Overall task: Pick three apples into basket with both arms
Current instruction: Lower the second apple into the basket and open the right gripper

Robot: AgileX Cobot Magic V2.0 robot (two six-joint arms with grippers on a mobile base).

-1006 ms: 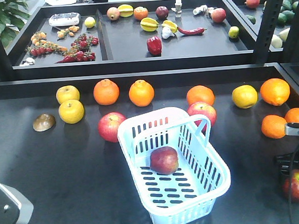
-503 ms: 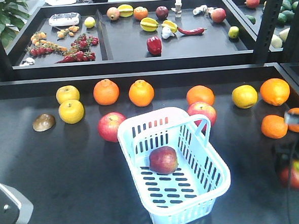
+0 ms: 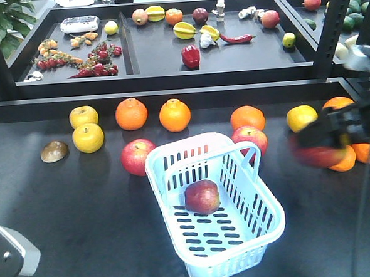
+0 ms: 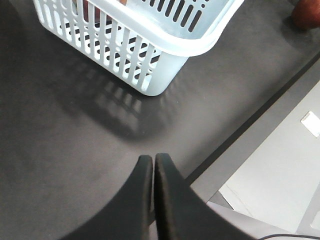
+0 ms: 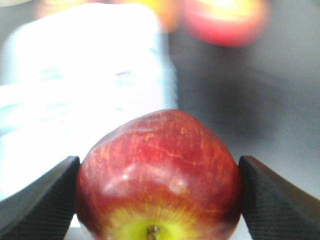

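Mid-table: basket (image 3: 272, 203). Aloft to its right, blurred: right gripper (image 5: 157, 200), pinching second apple (image 5: 159, 170). Near basket's front: left gripper (image 4: 152, 165), pressed together, empty. Inside: first apple (image 3: 202, 197). Risk: early release mid-swing, bouncing off handle (image 3: 251, 148).

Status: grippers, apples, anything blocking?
Right gripper shut on held apple, right of basket. Left gripper shut, empty. One apple in basket. Raised handle may obstruct.

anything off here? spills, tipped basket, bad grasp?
Nothing stands out: basket upright, one apple inside; right gripper holds a second apple squarely between its fingers; left gripper shut, empty.
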